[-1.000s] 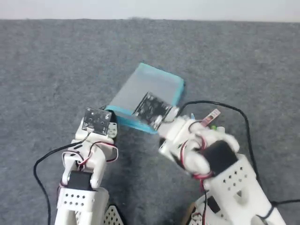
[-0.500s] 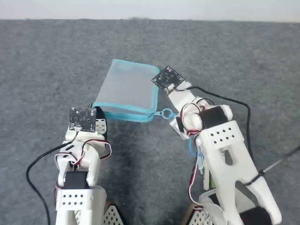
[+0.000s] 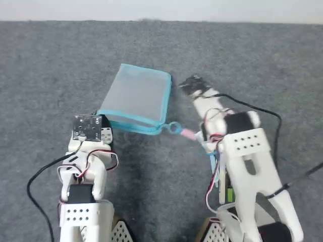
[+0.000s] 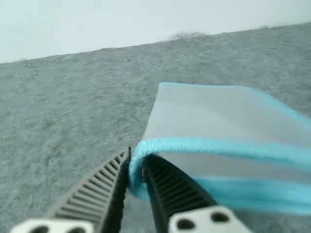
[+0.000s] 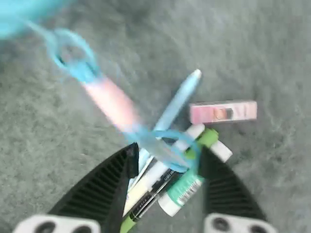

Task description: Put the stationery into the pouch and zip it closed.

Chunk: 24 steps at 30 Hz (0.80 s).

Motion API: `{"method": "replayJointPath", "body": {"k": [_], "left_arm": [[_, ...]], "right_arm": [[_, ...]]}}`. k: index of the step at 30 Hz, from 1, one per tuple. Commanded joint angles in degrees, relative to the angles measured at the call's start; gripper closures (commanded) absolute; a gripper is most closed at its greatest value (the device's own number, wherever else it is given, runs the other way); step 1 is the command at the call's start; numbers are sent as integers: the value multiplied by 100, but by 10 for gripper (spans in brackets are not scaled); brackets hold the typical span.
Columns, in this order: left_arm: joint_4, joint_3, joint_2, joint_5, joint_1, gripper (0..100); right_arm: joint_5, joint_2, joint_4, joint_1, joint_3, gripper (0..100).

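The translucent pouch [image 3: 136,96] with cyan trim rests on the grey mat with its near left corner held up. My left gripper [image 4: 135,158] is shut on the cyan edge at its near left corner, seen in the high view at the left gripper [image 3: 103,126]. The pouch's zipper ring [image 3: 174,127] sticks out at its near right corner. A pink item [image 5: 109,99] with a blue loop lies just past that ring [image 5: 73,53]. My right gripper [image 5: 165,160] hangs open above this loop and a pile of stationery: a blue pen [image 5: 177,99], a green marker [image 5: 208,138], and a pink box [image 5: 223,111].
The right arm [image 3: 242,146] covers most of the stationery pile in the high view; a blue piece [image 3: 212,161] and a green tip [image 3: 229,194] show beside it. Grey mat [image 3: 60,60] stretches around the pouch to a pale wall at the back.
The right arm has swung off the pouch toward the right. The pouch has been shifted left and its near left corner is still held up. The left arm has stayed on its corner.
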Motion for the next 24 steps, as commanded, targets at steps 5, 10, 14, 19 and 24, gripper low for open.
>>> {"method": "replayJointPath", "body": {"k": [5, 10, 14, 19, 24], "left_arm": [[-220, -136, -88, 123, -316, 989], [-220, -136, -97, 132, -325, 989], [-193, -136, -97, 132, -325, 989], [-193, -136, -97, 132, -308, 989], [-193, -127, -88, 132, -299, 989]], "right_arm": [[-123, -31, 22, 1033, 510, 747], [-167, -22, -189, 1297, 967, 751], [-114, 189, -435, 1965, 1240, 779], [123, 989, -673, 2185, 1327, 798], [149, 1763, -1253, 2193, 1327, 800]]}}
